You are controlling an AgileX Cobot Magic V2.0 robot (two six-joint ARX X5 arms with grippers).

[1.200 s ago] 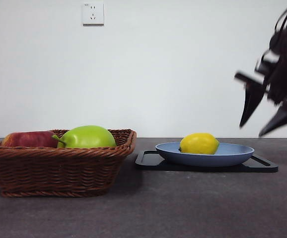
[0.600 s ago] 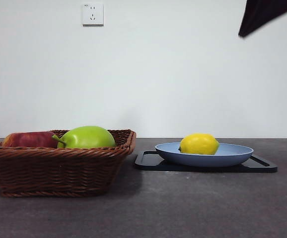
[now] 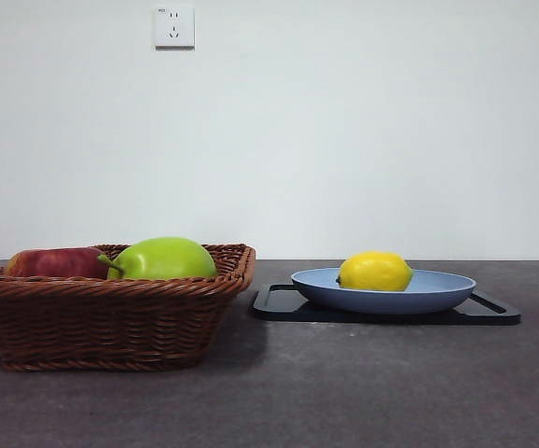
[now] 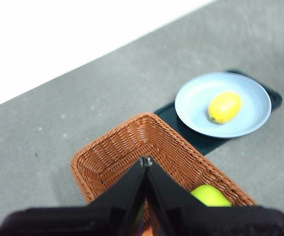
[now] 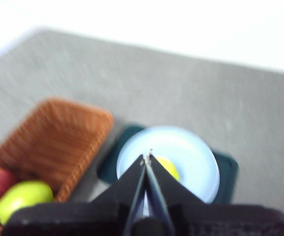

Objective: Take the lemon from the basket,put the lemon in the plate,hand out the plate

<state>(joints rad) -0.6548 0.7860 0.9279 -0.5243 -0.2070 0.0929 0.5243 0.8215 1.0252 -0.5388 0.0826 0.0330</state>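
In matte round plate (image 3: 437,291), nubby lemon (image 3: 375,271)

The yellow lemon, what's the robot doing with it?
Nothing is holding it right now. The small yellow lemon lies in the round light blue plate, which sits on a flat black tray. Both end effectors, left and right, are shut and empty, up above the table.

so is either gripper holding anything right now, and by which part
Nothing is held. The left gripper and right gripper are both shut on nothing, up above the table. The lemon lies free on the light blue plate.
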